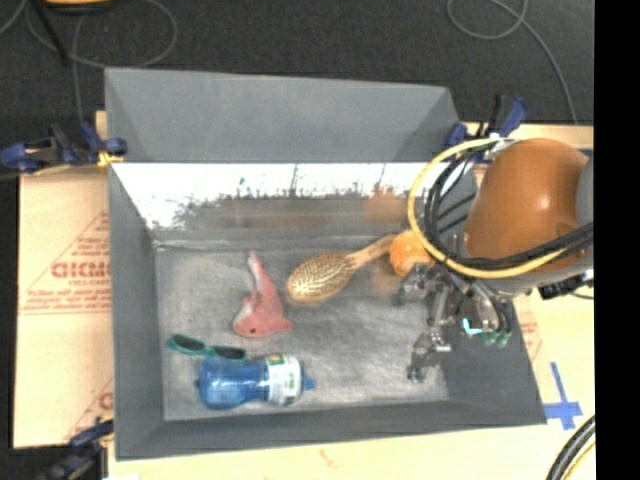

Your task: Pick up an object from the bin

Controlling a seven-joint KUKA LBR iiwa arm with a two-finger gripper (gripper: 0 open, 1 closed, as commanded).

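My gripper (411, 334) hangs low over the right side of the bin floor. It is open, one fingertip (403, 295) toward the back and the other toward the front, with bare floor between them. An orange ball (405, 254) lies just behind it, partly hidden by the arm's cables. A wooden hairbrush (326, 275) with a golden bristle head lies to the left, its handle pointing at the ball.
A pink fish-shaped toy (260, 308) lies left of the middle. A blue bottle (245, 382) with a white label lies on its side at the front left, a green and black object (205, 347) just behind it. The arm's orange cover overhangs the right wall.
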